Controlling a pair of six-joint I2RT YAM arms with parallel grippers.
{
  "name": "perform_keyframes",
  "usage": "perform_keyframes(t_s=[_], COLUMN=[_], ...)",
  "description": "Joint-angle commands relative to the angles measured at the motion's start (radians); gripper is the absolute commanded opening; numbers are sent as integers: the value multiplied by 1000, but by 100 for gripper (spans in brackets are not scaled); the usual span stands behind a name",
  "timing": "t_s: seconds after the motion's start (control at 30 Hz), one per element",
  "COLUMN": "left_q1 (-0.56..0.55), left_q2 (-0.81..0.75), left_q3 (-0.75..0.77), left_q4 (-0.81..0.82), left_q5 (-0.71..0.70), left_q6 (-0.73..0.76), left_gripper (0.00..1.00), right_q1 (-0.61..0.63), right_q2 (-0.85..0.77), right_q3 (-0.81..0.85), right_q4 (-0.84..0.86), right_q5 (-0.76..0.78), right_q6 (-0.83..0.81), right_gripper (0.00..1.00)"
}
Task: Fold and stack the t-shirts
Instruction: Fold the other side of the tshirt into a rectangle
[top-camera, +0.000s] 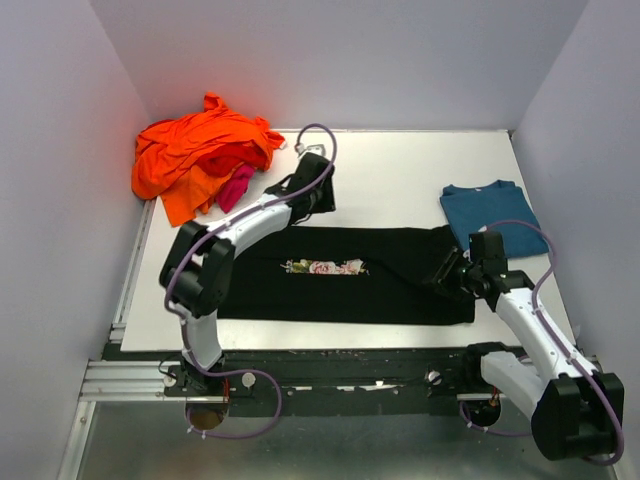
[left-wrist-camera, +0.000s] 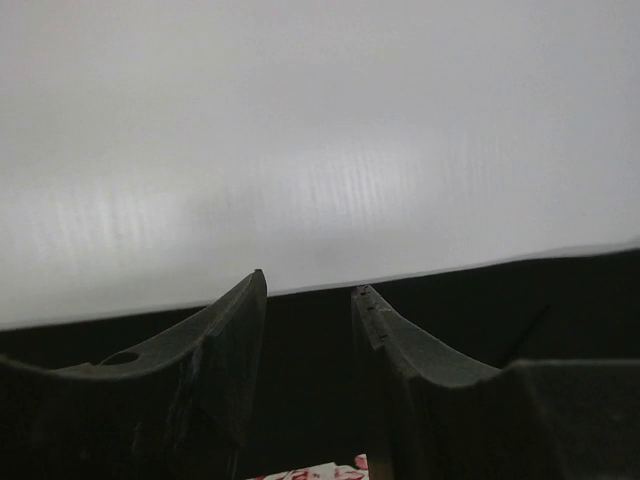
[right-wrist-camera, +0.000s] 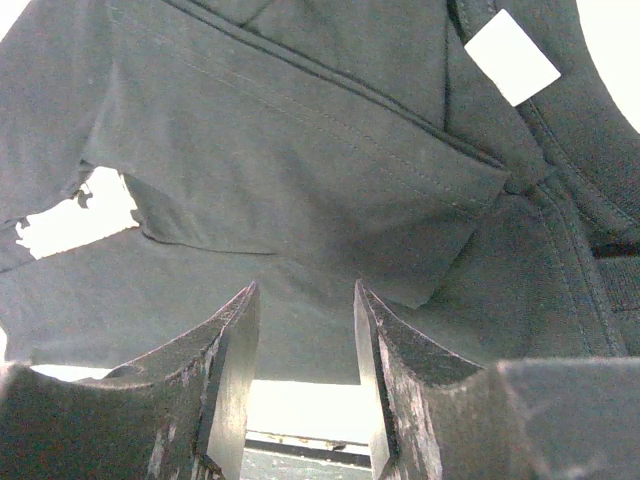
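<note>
Well, both of my pincers are half parted and hold nothing: my left pincer (left-wrist-camera: 308, 296) hangs over the far edge of the black tee (top-camera: 300, 290), my right pincer (right-wrist-camera: 305, 292) sits at its collar end, near the white label (right-wrist-camera: 512, 57). The tee lies as a long band across the middle of the worktop (top-camera: 400, 170), print (top-camera: 323, 267) up. A folded teal tee (top-camera: 490, 212) lies just beyond its right end, and the orange heap (top-camera: 195, 155) with a magenta piece (top-camera: 237, 188) is at the far left.

I judge the risk to be in the pinch. At the right end the cloth is bunched in loose overlapping flaps, so I could catch only one layer and pull the fold apart. Uneven lifting by my two arms would skew the band, or drag it onto the teal tee.

I cannot tell whether either pincer's tips touch the cloth, how many layers lie under them, or how many shirts the orange heap holds. From above, both pincers can be seen.
</note>
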Motion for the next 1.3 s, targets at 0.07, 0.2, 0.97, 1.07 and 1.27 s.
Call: perform_keyframes(t_s=[0.07, 0.2, 0.97, 1.07, 1.27], left_q1=[-70, -87, -110, -108, -110], left_q2=[135, 215, 439, 441, 442], left_q3=[175, 230, 364, 366, 364], left_q4=[0, 14, 37, 34, 31], left_q5=[208, 275, 476, 470, 466], left_q6=[14, -14, -95, -95, -93], left_gripper=[54, 54, 52, 52, 52], right_q1=[0, 0, 75, 82, 95], right_q2=[113, 240, 699, 719, 698], right_q3=[140, 164, 345, 351, 343], right_q4=[146, 315, 340, 332, 326], right_q5=[-93, -144, 11, 12, -15], right_q6=[-128, -153, -193, -193, -196], right_gripper=[50, 50, 50, 50, 40])
